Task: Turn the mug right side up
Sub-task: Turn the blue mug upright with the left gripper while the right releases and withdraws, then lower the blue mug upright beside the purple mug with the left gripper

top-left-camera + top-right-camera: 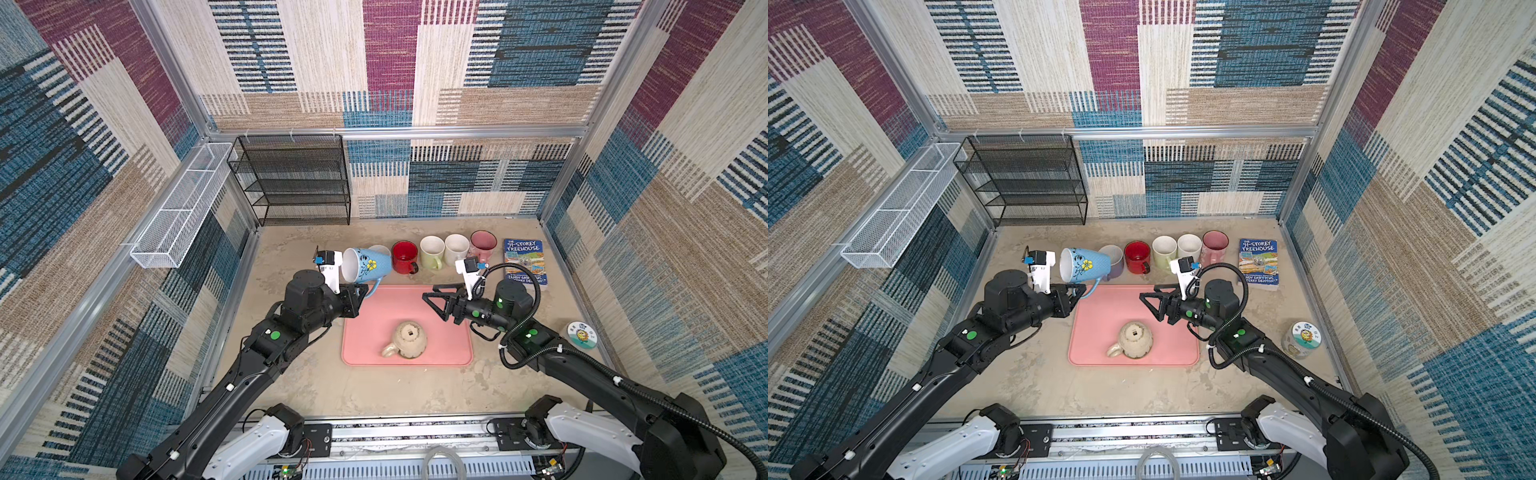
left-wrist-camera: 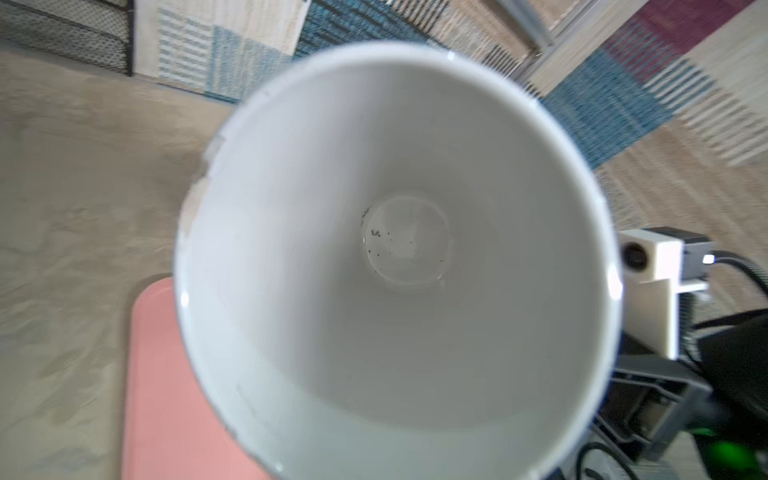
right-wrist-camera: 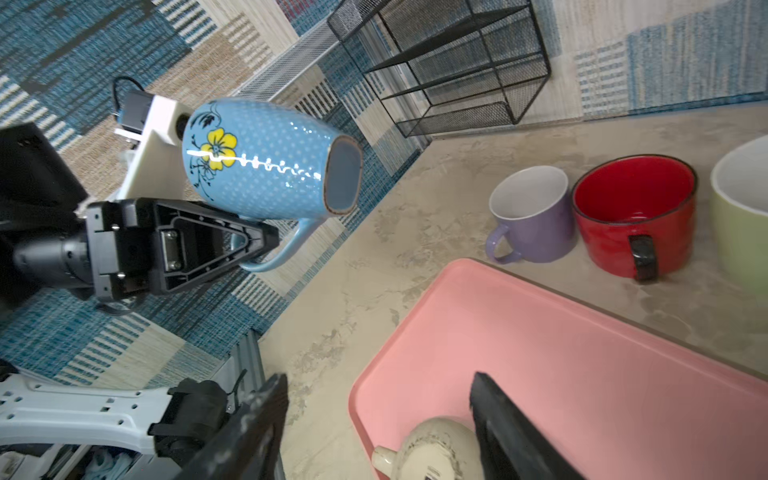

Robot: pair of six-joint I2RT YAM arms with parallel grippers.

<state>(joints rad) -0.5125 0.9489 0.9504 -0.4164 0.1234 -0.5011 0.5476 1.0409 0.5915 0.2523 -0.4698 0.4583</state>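
Blue mug [image 1: 368,264] – held in the air on its side, above the worktop [image 1: 374,395] just beyond the far left corner of the pink tray [image 1: 440,345]. Its long axis runs roughly level: mouth toward the left wall, base toward the row of mugs, handle underneath. The left claw [image 1: 361,291] is closed on that handle. The left wrist view looks straight into the mug's white interior, where a few dark specks lie on the floor.

The tray carries one beige mug [image 1: 409,338], upside down, handle to the left. The right claw [image 1: 429,292] hangs over the tray's far right part, jaws spread wide and gripping nothing, tips pointing toward the blue mug.

Behind the tray stand upright a purple mug [image 3: 532,220] – just beside the blue mug's base – then a red mug [image 1: 404,257], a pale green mug [image 1: 432,252], a white mug [image 1: 456,248] and a pink mug [image 1: 483,245]. A book [image 1: 524,261] lies at the row's right end; a round tin [image 1: 582,333] stands near the right wall.
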